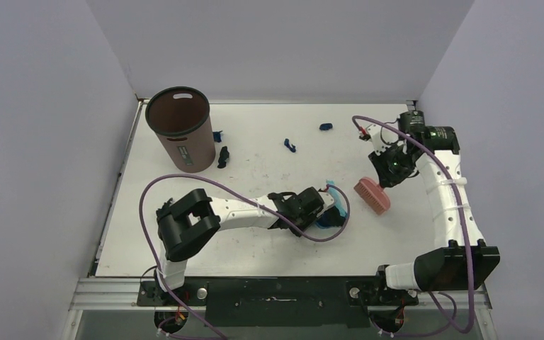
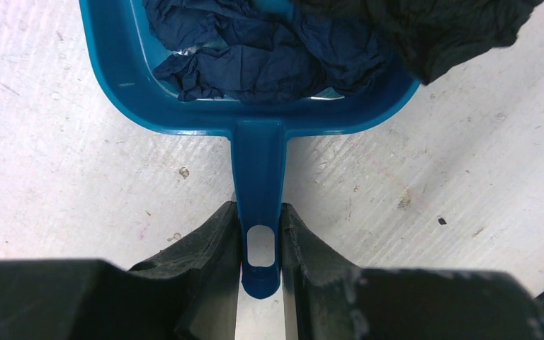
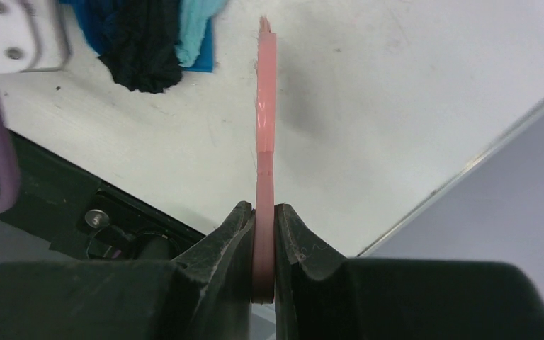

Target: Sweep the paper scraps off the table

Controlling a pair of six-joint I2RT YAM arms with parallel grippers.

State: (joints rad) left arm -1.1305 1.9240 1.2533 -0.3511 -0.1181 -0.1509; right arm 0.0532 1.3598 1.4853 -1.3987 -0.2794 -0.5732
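White rectangular counter [image 1: 269, 248], viewed from above. A brown cylindrical waste bin [image 1: 179, 131] stands by its far left corner. My left pincer [image 2: 258, 212] is clamped narrow on the handle of the bright blue plastic dustpan [image 2: 255, 124], mid-counter, with crumpled paper inside. My right pincer [image 3: 264, 212] grips the flat handle of the pink bristle brush [image 1: 372, 195] toward the right edge. Dark navy-blue paper scraps [image 1: 290, 145] lie loose near the far edge, two just beside the bin. In my judgement, I should set the pan lip flat on the counter and brush low toward it.
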